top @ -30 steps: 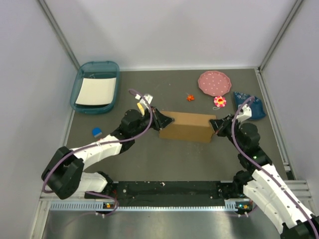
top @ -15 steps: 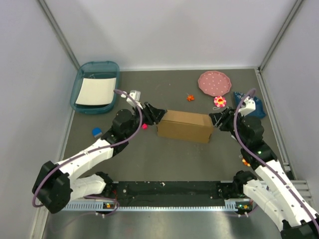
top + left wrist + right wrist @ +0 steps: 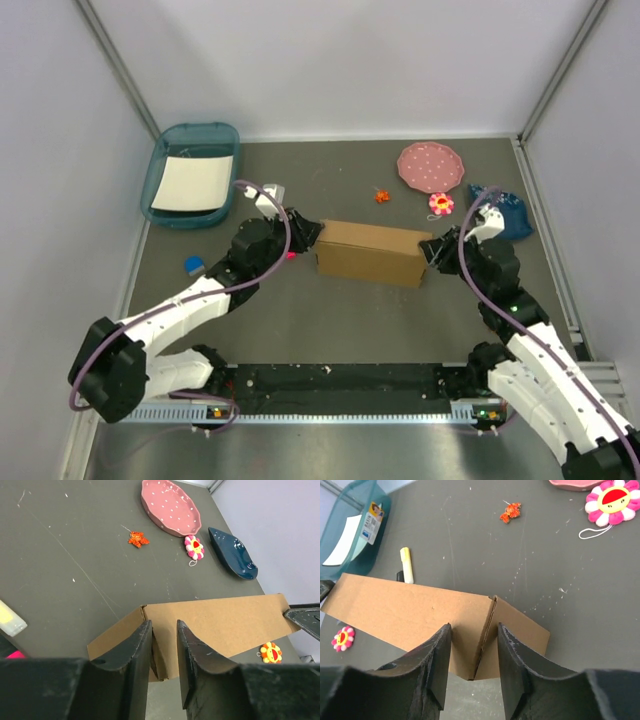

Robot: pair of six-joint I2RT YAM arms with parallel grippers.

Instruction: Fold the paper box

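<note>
The paper box, plain brown cardboard, stands as a closed rectangular block in the middle of the table. My left gripper is at its left end. In the left wrist view the fingers stand a little apart and straddle the box's left corner, with an end flap's edge between them. My right gripper is at the right end. In the right wrist view it is open and straddles the vertical corner seam of the box. Neither gripper clamps the cardboard.
A teal tray with white paper sits at the back left. A pink dotted plate, a flower toy, a dark blue dish and an orange star lie behind the box. A blue bit lies at the left, and a yellow marker lies behind the box.
Both grippers were at the box ends a second ago. The left one has since moved a little outward. The box has barely shifted.
</note>
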